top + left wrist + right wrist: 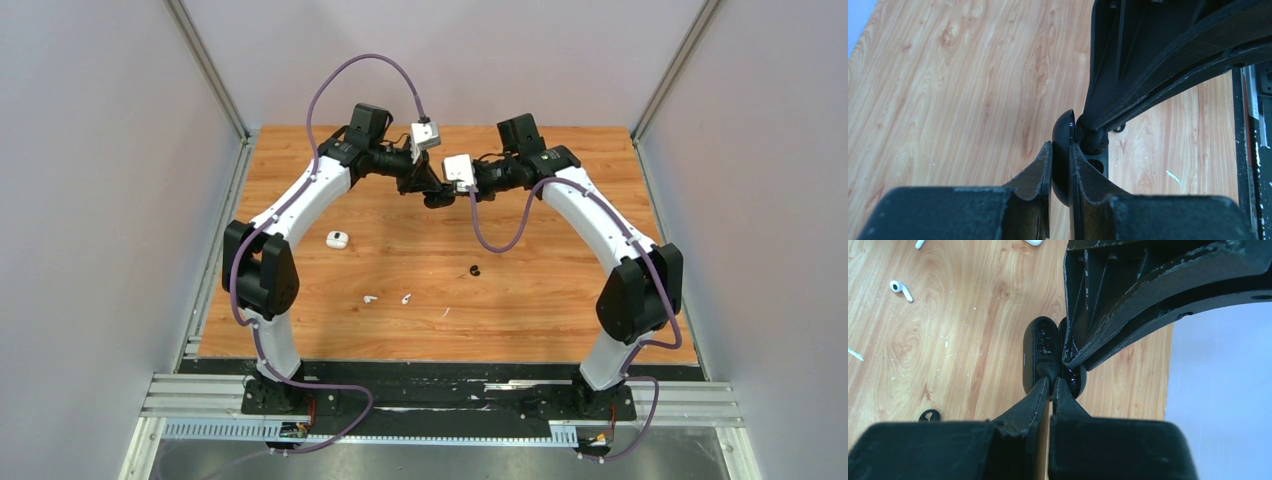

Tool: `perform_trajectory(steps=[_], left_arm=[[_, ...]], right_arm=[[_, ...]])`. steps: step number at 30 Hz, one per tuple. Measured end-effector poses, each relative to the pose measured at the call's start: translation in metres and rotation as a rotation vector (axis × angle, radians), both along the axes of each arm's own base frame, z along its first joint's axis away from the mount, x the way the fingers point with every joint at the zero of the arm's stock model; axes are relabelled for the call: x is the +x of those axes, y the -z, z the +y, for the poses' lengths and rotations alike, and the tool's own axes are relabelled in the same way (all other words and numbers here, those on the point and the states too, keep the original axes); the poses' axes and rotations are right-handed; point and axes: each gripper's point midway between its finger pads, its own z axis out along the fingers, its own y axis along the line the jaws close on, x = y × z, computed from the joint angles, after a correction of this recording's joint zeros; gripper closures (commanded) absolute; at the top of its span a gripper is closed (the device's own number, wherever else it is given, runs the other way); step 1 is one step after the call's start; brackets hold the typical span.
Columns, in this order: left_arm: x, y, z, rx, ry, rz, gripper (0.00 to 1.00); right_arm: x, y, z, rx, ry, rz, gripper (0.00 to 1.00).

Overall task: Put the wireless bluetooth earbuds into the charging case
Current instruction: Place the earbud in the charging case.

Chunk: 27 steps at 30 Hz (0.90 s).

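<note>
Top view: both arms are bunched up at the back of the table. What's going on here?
Both arms meet above the far middle of the table, with the black charging case between them. The left gripper clamps its rounded shell, and the right gripper pinches a black earbud. The case is open. The two white earbuds lie on the wood nearer the bases, not yet inserted.

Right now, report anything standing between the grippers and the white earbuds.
Nothing visible: the white earbuds lie exposed on the table. But the left gripper is clamped on a black case, the right gripper shut at it.
</note>
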Motion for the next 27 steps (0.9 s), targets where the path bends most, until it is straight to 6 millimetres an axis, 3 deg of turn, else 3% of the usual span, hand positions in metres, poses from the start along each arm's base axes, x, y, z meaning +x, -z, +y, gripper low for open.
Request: perform_trajectory(steps=[27], left_arm=[[0.002, 0.003, 0.002, 0.014, -0.022, 0.01, 1.0]], right_arm=[[0.006, 0.011, 0.01, -0.183, -0.008, -0.03, 0.99]])
